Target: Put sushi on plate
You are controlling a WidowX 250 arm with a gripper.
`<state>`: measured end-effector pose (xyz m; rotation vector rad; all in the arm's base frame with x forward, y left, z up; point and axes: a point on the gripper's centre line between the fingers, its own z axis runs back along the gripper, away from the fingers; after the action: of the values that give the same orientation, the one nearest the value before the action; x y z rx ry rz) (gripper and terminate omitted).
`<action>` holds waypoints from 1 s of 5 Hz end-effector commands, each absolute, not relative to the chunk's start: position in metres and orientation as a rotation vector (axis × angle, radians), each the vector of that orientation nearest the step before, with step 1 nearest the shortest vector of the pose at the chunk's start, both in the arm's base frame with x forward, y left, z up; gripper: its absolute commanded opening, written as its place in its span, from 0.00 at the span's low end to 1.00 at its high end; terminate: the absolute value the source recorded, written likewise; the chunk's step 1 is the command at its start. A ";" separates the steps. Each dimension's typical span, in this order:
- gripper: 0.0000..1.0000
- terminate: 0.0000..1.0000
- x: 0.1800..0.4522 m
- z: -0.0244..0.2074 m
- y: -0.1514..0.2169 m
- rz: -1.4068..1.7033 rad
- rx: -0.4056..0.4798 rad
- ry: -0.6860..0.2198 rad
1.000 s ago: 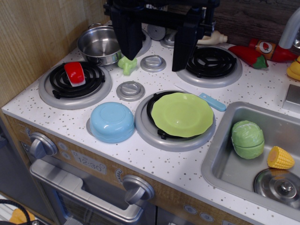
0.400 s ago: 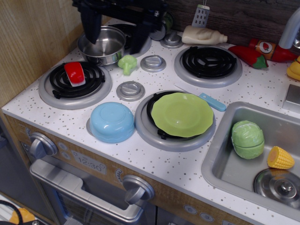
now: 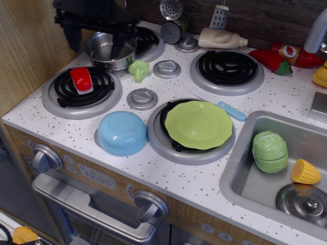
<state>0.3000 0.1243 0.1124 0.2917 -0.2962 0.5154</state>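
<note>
The sushi [image 3: 82, 79], a red-topped piece on a white base, lies on the front left burner [image 3: 61, 104]. The lime-green plate [image 3: 199, 124] sits on the front middle burner, with nothing on it. My black gripper [image 3: 95, 43] hangs at the back left, over the steel pot [image 3: 109, 49], above and behind the sushi. Its two fingers [image 3: 72, 37] stand wide apart and hold nothing.
An upside-down blue bowl [image 3: 122, 132] sits between sushi and plate. A green broccoli [image 3: 138, 69] and a blue knife [image 3: 231, 110] lie on the counter. The sink [image 3: 240, 168] at right holds a cabbage [image 3: 270, 151] and corn [image 3: 305, 172]. A wooden wall [image 3: 30, 41] stands at left.
My gripper has moved steadily left, from above the back middle of the stove to over the pot at the back left. It stays open. Nothing else has moved.
</note>
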 end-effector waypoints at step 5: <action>1.00 0.00 0.305 0.070 0.172 0.491 0.247 -0.400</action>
<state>0.3012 0.1688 0.0594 0.2279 -0.3819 0.5047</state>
